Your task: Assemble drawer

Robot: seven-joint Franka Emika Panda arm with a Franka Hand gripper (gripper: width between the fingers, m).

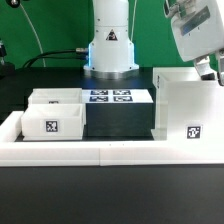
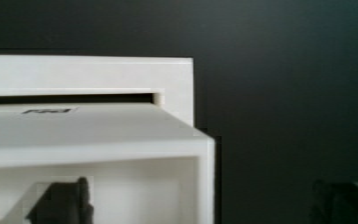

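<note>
The drawer's tall white housing (image 1: 190, 105) stands at the exterior view's right, with a square tag low on its front. Two small open-top white boxes (image 1: 52, 118) (image 1: 55, 97) sit at the left, one behind the other; the front one shows a tag. My gripper (image 1: 207, 68) hangs over the housing's far right top corner. In the wrist view the housing's white wall and edge (image 2: 105, 110) fill the left part of the picture. My gripper (image 2: 206, 205) is open, with one dark finger (image 2: 64, 200) over the white part and the other faint against the black table. It holds nothing.
The marker board (image 1: 110, 96) lies between the boxes and the housing, in front of the robot base (image 1: 110, 45). A long low white border wall (image 1: 100, 150) runs along the front, with the black table (image 1: 110, 195) before it.
</note>
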